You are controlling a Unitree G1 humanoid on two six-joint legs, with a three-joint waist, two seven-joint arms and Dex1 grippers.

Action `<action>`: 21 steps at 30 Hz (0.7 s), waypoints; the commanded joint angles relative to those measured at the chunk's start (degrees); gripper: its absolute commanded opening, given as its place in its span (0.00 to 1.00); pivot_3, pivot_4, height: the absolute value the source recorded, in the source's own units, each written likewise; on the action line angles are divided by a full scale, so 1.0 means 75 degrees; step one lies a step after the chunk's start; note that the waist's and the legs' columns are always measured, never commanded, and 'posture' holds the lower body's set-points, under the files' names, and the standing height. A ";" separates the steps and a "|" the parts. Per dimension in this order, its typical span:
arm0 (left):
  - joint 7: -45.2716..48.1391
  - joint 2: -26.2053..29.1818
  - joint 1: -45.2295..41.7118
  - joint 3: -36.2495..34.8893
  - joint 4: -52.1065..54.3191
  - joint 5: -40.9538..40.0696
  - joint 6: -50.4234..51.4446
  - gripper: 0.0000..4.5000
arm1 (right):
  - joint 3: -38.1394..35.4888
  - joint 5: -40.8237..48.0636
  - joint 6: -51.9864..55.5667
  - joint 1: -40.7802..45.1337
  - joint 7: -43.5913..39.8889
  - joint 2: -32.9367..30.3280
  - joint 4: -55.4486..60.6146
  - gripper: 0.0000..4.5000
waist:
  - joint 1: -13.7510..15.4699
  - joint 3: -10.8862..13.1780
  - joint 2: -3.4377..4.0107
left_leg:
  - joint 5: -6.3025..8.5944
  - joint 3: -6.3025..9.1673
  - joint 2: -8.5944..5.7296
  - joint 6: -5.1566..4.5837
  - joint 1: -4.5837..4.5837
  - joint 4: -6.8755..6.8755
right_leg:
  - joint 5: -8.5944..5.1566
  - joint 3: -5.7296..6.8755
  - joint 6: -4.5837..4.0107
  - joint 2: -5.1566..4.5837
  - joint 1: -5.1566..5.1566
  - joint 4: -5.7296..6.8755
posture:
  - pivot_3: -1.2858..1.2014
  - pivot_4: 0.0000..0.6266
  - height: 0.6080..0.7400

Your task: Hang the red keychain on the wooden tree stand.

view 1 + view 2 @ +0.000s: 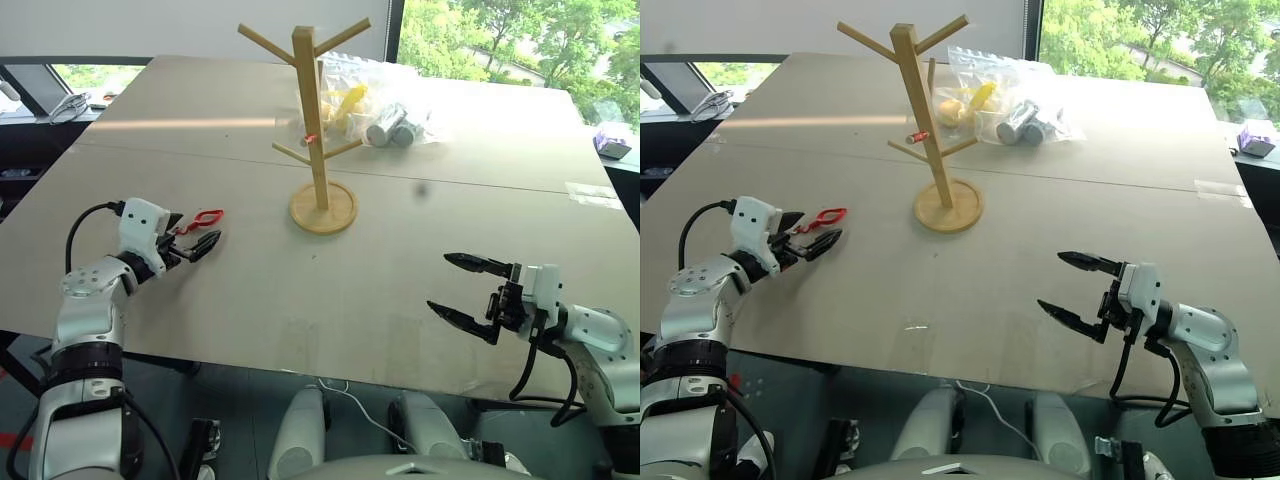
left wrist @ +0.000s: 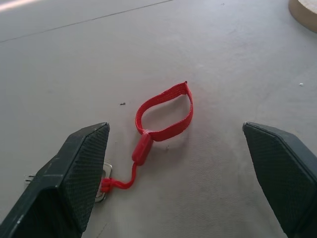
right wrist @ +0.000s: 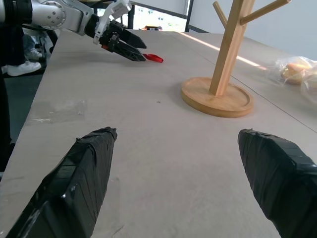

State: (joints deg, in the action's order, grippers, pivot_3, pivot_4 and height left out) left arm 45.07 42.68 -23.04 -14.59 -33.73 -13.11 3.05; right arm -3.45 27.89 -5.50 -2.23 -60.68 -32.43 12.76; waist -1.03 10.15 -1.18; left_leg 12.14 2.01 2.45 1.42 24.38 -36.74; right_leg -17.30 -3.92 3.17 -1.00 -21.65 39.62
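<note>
Red keychain (image 2: pixel 165 111) is lying flat on table (image 1: pixel 250 290), near-left, w/ its metal end by one finger of left gripper (image 1: pixel 198 237). That gripper's fingers are standing wide apart around keychain, not clamping it. Wooden tree stand (image 1: pixel 318 120) is standing upright mid-table, well to the right & farther back; bare tabletop is lying between the two. Behind stand, clear plastic bags (image 1: pixel 375 105) w/ yellow & grey items are sitting on far side. Right gripper (image 1: pixel 466 290) is hovering near-right, fingers apart, holding nothing.
</note>
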 commanded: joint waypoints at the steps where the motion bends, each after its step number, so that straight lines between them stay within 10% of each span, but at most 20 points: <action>1: 0.0199 0.0201 -0.0165 0.0130 -0.0271 0.0186 -0.0254 0.99 | -0.0311 0.0082 -0.0084 -0.0054 0.0122 -0.0095 0.0403 0.94 | 0.0003 0.0000 0.0000 | 0.0000 0.0000 0.0000 0.0000 0.0000 0.0000 | 0.0000 0.0000 0.0000 0.0000 0.0000 0.0002 | 0.52 0.24 1.00; 12: 0.0262 0.0352 -0.0221 0.0176 -0.0764 0.0358 -0.0529 0.99 | -0.0441 0.0141 -0.0006 -0.0058 0.0237 -0.0165 0.0419 0.94 | -0.0014 -0.0001 0.0000 | 0.0000 -0.0003 0.0000 0.0000 -0.0006 -0.0002 | 0.0000 -0.0003 0.0000 0.0000 0.0001 0.0012 | 0.52 0.24 1.00; 21: 0.0377 0.0332 -0.0083 0.0066 -0.0687 0.0164 -0.0232 0.23 | -0.0551 0.0244 0.0167 0.0048 0.0327 -0.0214 0.0403 0.94 | -0.0018 -0.0001 0.0001 | 0.0000 -0.0005 0.0001 0.0000 -0.0009 -0.0002 | 0.0000 -0.0006 0.0000 0.0000 0.0001 0.0016 | 0.52 0.24 1.00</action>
State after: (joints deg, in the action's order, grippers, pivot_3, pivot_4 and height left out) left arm 47.25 44.41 -24.44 -13.43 -39.06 -11.32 0.12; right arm -5.55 28.46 -4.47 -2.44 -58.68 -33.43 13.72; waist -1.16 10.14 -1.18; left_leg 12.14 1.97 2.46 1.42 24.32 -36.76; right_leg -17.31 -3.96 3.17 -1.00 -21.65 39.74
